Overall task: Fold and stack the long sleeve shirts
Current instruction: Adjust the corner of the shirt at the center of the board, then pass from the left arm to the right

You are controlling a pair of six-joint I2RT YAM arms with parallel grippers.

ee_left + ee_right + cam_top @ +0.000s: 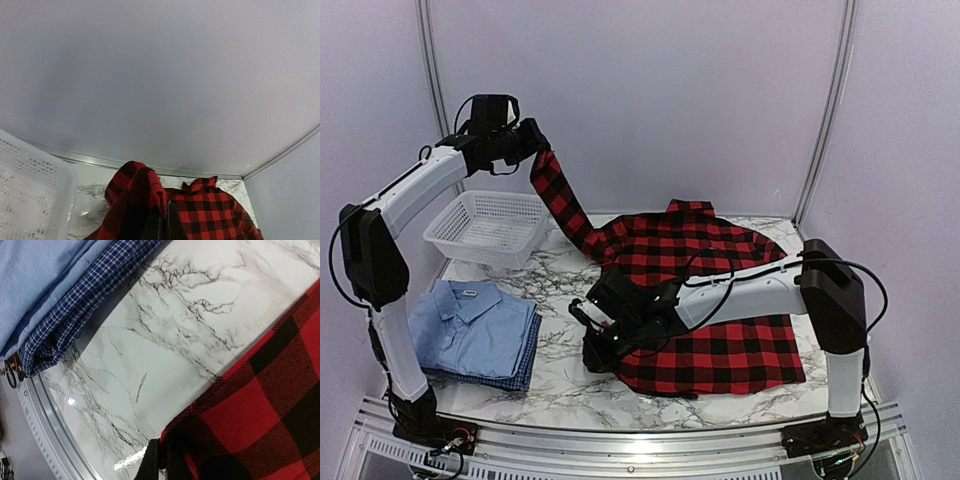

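Observation:
The red-and-black plaid shirt [720, 300] lies spread on the marble table, collar toward the back wall. One sleeve [563, 205] stretches up and left to my raised left gripper [538, 143], which is shut on its cuff [159, 200]. Low at the shirt's front left corner, my right gripper [592, 352] is shut on the hem [186, 440]. A light blue collared shirt [472, 326] lies folded at the front left on top of a blue checked shirt [525, 362]. In the right wrist view the light blue shirt [35, 275] and the checked shirt [75, 305] show at the upper left.
A white mesh basket [488, 228] stands at the back left, under the lifted sleeve; its rim [30, 190] shows in the left wrist view. Bare marble [560, 300] lies between the stack and the plaid shirt. A metal rail [620, 440] runs along the table's near edge.

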